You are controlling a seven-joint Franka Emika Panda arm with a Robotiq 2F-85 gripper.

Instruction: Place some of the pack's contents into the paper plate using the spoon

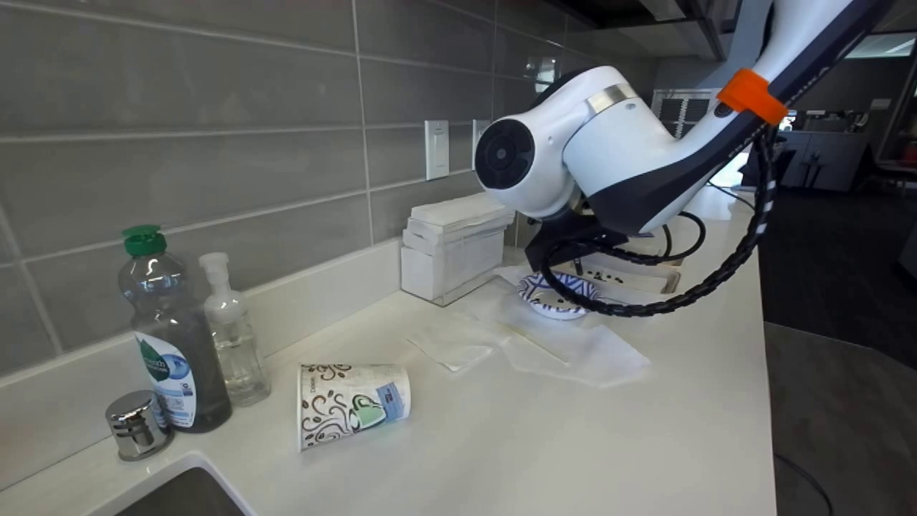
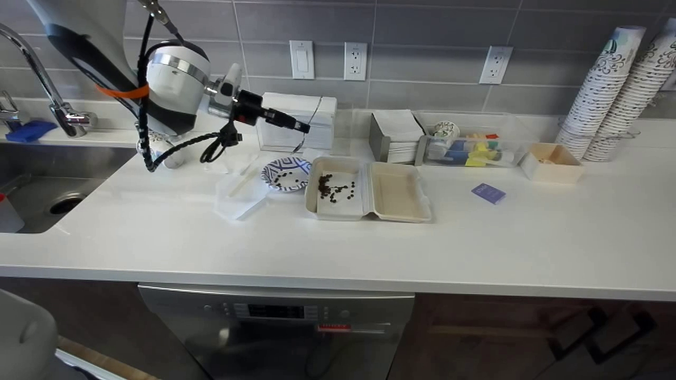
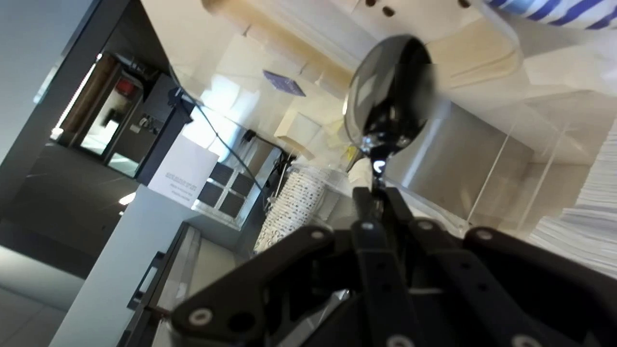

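Spoon (image 3: 385, 91) is in the gripper (image 3: 378, 195), as we can see in the wrist view: the two fingers (image 3: 362, 202) sit close together with the thin handle between them, and the shiny dark bowl sticks out beyond their tips. In an exterior view we see the arm (image 2: 177, 74) above the white counter (image 2: 449, 248), with the spoon tilted in the fingers, one end pointing upward and its lower end near the back rim of the paper plate (image 2: 268, 171). Whether this end is exactly over the plate, we cannot tell. The plate is round, white with blue pattern. Just beside it we find the pack (image 2: 398, 195), a pale box which lies unfolded on the counter; in its half nearer to the plate, small dark pieces (image 2: 324, 186) are spread on a white sheet (image 2: 338, 208), mostly in a loose group, and a few of such pieces lie also in the plate. On the other side of the plate we notice some thin papers (image 1: 587, 358) and a pale stick (image 1: 534, 342) lying on them. In an exterior view the black cable (image 1: 623, 309) passes before a part of the plate, and we cannot make out the fingers there. In the front of that view, a patterned cup (image 1: 351, 401) lies on its side, and near to it stand a soap bottle (image 1: 183, 344) and a clear pump bottle (image 1: 236, 344). Past the pack, we see a small purple card (image 2: 488, 193) and tall stacks of cups (image 2: 602, 95) close to the wall (image 2: 433, 63).
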